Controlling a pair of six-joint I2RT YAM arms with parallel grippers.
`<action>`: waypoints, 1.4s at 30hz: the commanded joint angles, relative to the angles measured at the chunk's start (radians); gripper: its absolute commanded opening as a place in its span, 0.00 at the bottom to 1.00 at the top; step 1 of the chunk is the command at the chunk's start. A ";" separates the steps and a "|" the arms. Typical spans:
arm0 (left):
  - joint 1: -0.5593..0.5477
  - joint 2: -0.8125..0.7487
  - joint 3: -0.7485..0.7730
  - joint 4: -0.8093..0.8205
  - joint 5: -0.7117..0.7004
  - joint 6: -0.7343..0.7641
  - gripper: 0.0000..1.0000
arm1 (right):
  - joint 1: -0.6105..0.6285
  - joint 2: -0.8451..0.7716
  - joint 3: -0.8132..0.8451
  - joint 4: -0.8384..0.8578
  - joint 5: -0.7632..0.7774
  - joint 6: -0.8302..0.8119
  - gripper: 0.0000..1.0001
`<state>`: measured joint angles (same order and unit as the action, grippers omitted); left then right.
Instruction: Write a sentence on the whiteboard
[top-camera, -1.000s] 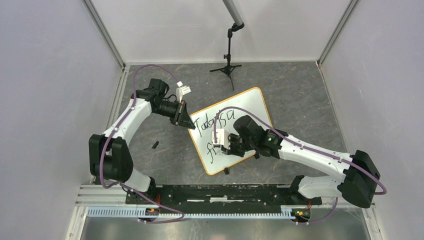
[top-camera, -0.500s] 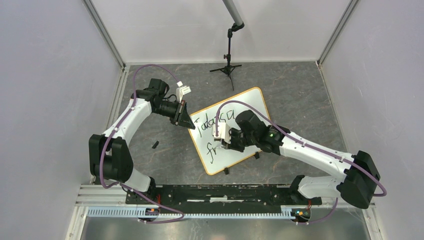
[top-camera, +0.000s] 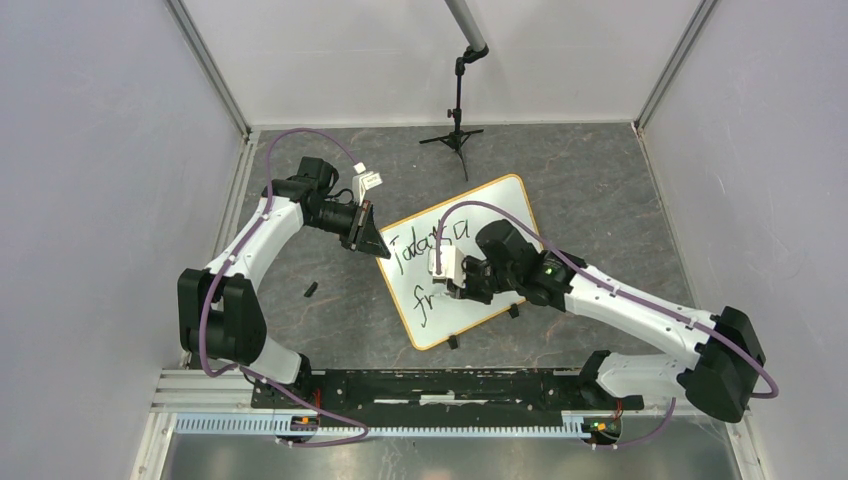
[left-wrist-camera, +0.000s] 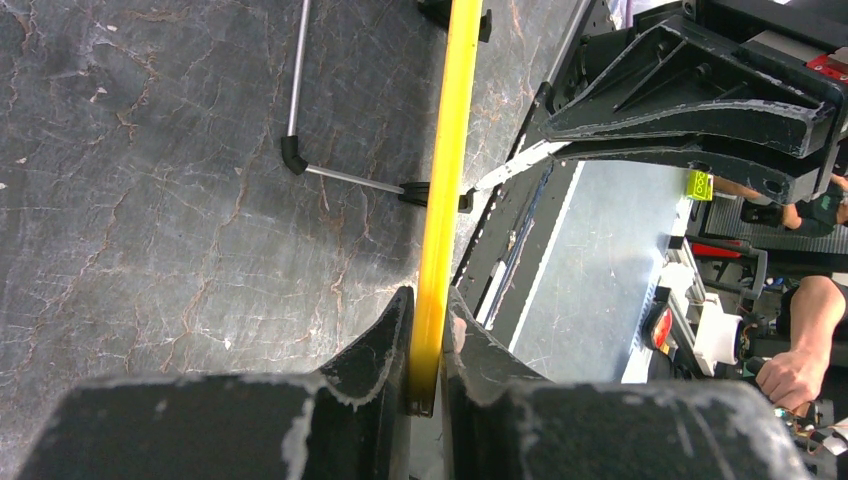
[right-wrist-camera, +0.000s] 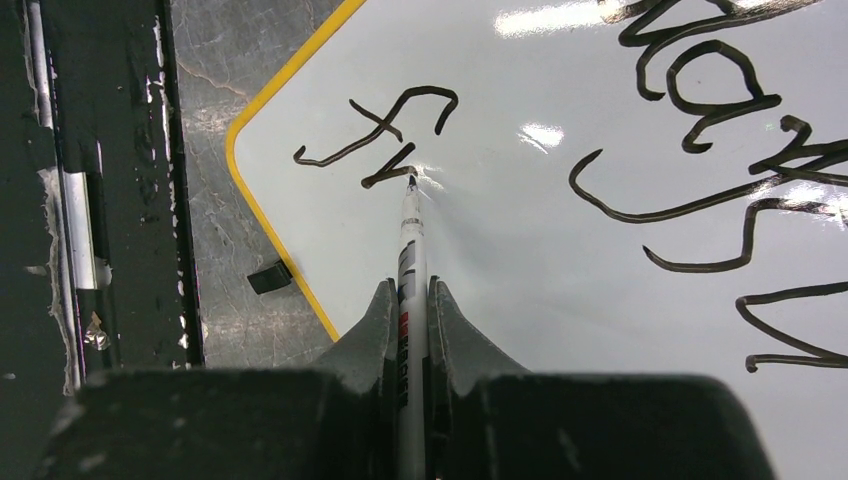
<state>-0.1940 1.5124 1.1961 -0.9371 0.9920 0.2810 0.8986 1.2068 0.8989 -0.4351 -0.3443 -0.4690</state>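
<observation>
The whiteboard (top-camera: 500, 215) lies tilted on the grey floor, white with a yellow rim. My left gripper (top-camera: 375, 243) is shut on its left rim; the left wrist view shows the yellow edge (left-wrist-camera: 447, 150) clamped between the jaws (left-wrist-camera: 427, 345). My right gripper (top-camera: 455, 290) is shut on a white marker (right-wrist-camera: 411, 240), tip touching the board. The sentence (right-wrist-camera: 700, 120) is black script: an upper line and, below it, "fr" (right-wrist-camera: 385, 140), with the marker tip at the end of the "r". In the top view the writing (top-camera: 425, 245) is partly hidden by the right arm.
A black tripod stand (top-camera: 457, 135) stands at the back. A small black piece (top-camera: 311, 290) lies on the floor left of the board. Two black clip feet (top-camera: 453, 342) sit on the board's near edge. The black base rail (top-camera: 430, 388) runs along the front.
My right gripper has moved up a little; the "f" now has an "r" after it. The left gripper and the board have not moved.
</observation>
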 joint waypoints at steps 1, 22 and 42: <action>-0.007 0.006 0.030 0.032 -0.070 0.039 0.02 | -0.003 0.015 -0.012 0.028 -0.014 -0.008 0.00; -0.007 0.012 0.028 0.032 -0.068 0.040 0.02 | -0.043 -0.009 -0.009 -0.016 0.087 -0.060 0.00; -0.006 0.010 0.028 0.031 -0.068 0.047 0.03 | -0.039 0.055 0.058 -0.004 0.041 -0.028 0.00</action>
<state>-0.1940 1.5127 1.1969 -0.9371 0.9878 0.2813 0.8608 1.2327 0.9245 -0.4713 -0.3164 -0.5007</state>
